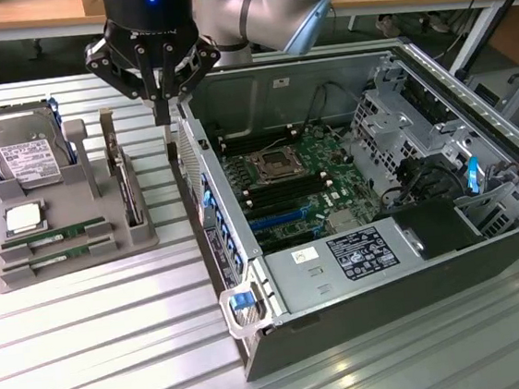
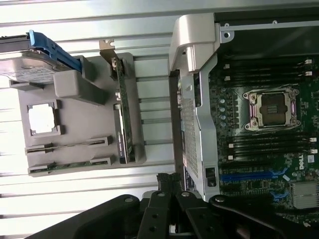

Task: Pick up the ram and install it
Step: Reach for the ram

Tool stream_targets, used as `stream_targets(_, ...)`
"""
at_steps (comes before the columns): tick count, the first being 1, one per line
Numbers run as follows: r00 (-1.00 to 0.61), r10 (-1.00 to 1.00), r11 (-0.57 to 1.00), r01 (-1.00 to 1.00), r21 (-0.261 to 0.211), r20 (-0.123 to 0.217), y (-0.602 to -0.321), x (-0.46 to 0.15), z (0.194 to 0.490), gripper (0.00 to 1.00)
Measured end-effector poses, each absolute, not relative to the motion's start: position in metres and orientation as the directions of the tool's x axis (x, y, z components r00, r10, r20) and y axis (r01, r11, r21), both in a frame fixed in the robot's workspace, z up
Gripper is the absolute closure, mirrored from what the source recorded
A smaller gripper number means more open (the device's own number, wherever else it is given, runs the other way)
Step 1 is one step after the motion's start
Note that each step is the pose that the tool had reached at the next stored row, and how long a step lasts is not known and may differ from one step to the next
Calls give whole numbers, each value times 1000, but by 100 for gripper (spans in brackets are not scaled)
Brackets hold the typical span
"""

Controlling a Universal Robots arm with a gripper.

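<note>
Two ram sticks, thin green boards, stand on edge side by side in the front slots of a grey holder tray (image 1: 84, 199): one ram (image 1: 55, 236) (image 2: 67, 145) and its twin (image 1: 59, 253) (image 2: 70, 164). My gripper (image 1: 163, 110) (image 2: 168, 180) hangs shut with nothing in it, high above the gap between the tray and the open computer case (image 1: 257, 343). The sticks are off toward the exterior view's left of it and nearer the camera. Inside the case, the motherboard (image 1: 287, 187) shows black memory slots (image 2: 269, 144) beside the processor socket (image 1: 270, 165) (image 2: 271, 109).
The tray also carries a silver hard drive (image 1: 19, 155) (image 2: 30, 64), a small square processor chip (image 1: 22, 217) (image 2: 42, 119) and an upright card (image 1: 128, 194) (image 2: 122, 114). The case's tall side wall (image 2: 194, 99) stands between tray and motherboard. Everything rests on a slatted metal table (image 1: 100, 360).
</note>
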State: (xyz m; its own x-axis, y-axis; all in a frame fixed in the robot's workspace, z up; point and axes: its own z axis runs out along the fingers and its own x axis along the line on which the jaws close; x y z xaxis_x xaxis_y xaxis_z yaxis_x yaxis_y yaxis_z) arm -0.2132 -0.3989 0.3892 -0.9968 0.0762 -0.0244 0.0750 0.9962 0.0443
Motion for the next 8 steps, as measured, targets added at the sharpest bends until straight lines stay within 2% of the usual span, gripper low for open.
stream_targets(8, -997, 76, 996, 75, 44, -24, -399, -218, 389, 89)
